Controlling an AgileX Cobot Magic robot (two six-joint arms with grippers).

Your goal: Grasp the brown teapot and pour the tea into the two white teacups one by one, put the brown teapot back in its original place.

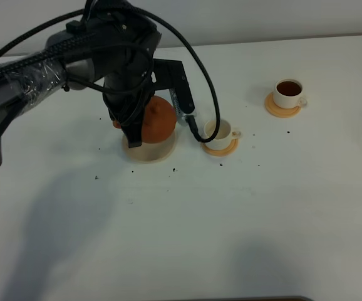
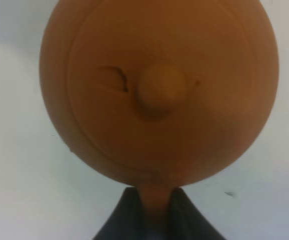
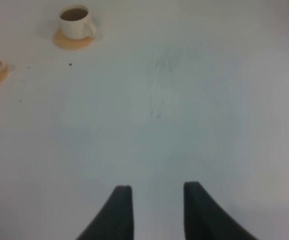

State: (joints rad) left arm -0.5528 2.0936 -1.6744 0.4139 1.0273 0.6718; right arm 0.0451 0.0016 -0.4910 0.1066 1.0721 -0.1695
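Observation:
The brown teapot (image 1: 158, 123) is directly over the pale beige coaster (image 1: 149, 152); whether it rests on it I cannot tell. My left gripper (image 2: 157, 207) is shut on the teapot's straight side handle, and the round lid with its knob (image 2: 159, 92) fills the left wrist view. One white teacup (image 1: 220, 131) stands on an orange-tan coaster (image 1: 223, 149) just right of the teapot, its inside pale. The other teacup (image 1: 289, 93), holding dark tea, sits on its coaster (image 1: 281, 109) farther right; it also shows as a teacup (image 3: 75, 21). My right gripper (image 3: 157, 210) is open over bare table.
The left arm (image 1: 106, 56) and its cables cover the teapot's left side. Small dark specks (image 1: 174, 170) dot the white table (image 1: 262, 213) around the coasters.

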